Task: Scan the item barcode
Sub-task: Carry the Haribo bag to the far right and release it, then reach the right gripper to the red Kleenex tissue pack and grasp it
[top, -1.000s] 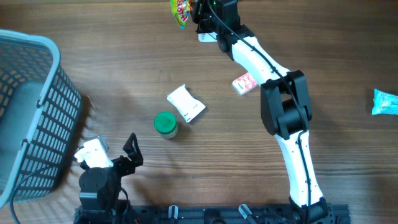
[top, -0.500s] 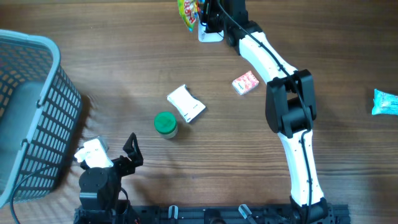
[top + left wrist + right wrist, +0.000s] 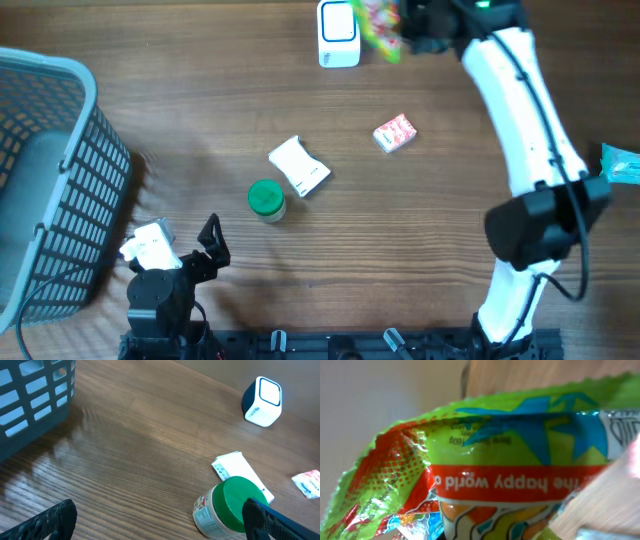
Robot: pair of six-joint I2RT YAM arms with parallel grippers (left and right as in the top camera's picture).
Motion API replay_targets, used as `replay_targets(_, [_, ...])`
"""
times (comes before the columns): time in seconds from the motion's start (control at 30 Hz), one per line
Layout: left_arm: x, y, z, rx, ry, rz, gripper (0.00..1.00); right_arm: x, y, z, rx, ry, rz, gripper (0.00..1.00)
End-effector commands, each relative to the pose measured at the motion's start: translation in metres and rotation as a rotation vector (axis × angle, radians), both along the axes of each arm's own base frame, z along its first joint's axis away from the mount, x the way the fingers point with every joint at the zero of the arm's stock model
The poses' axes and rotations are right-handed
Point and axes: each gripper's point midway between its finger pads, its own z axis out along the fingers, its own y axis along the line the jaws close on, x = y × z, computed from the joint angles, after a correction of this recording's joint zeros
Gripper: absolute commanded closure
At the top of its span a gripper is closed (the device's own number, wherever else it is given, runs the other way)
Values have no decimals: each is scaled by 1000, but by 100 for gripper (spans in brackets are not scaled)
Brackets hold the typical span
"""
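Swinging across from the white scanner's left side to its right, the right gripper is clamping the green snack bag just beside it, carrying the bag away, while the left gripper is idling with jaws apart.

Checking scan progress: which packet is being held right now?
The green sweet bag in the right fingers beside the scanner; the white packet and pink packet lie flat.
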Motion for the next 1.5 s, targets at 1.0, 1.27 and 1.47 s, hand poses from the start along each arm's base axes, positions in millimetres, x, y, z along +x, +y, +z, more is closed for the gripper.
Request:
replay_targets(1.0, [0,-2,0,-11,-6,-10,0,-129,-339,-138,-234,633,-339,8])
replay_targets(1.27, [0,-2,0,-11,-6,-10,0,-64,-200,-75,-342,293,319,0])
replay_targets(1.47, [0,-2,0,-11,-6,-10,0,-43,-67,-118,-570,164,968,0])
